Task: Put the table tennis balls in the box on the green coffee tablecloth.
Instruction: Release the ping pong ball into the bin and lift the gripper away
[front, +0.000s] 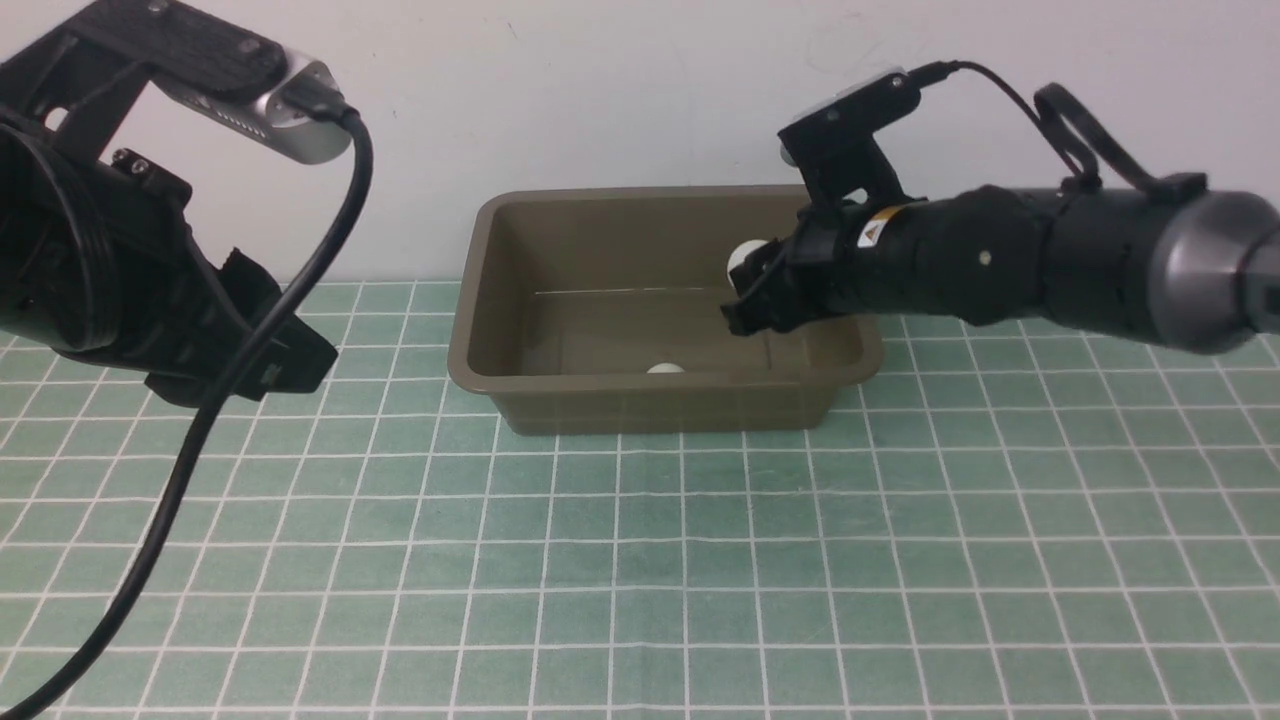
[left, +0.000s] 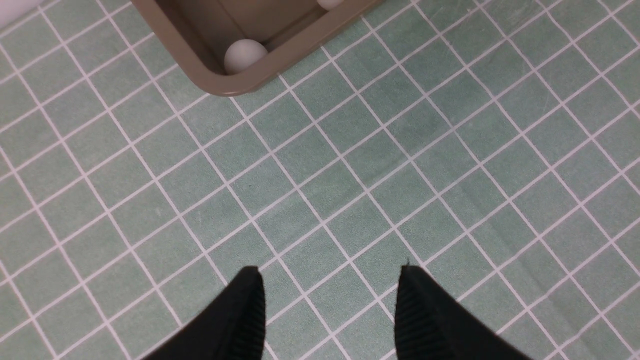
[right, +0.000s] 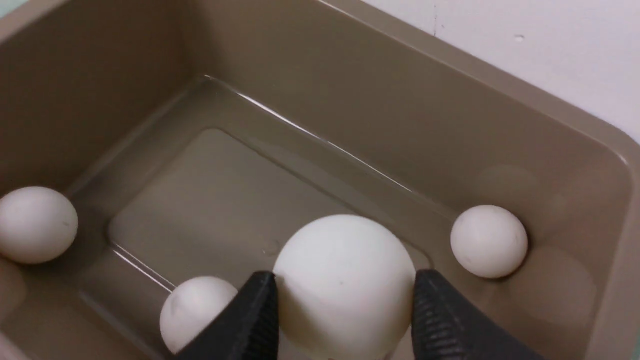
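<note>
Above box (front: 660, 405) | right pincer (right: 345, 300) angled down | closed on ball (right: 345, 280) (snugly)

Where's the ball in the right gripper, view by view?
Front: at the right gripper's fingertips, above the box's right half.
Left wrist: that ball is not in it.
Right wrist: ball between the fingertips, below centre in the picture.
Shared landmark: the box's rim.
</note>
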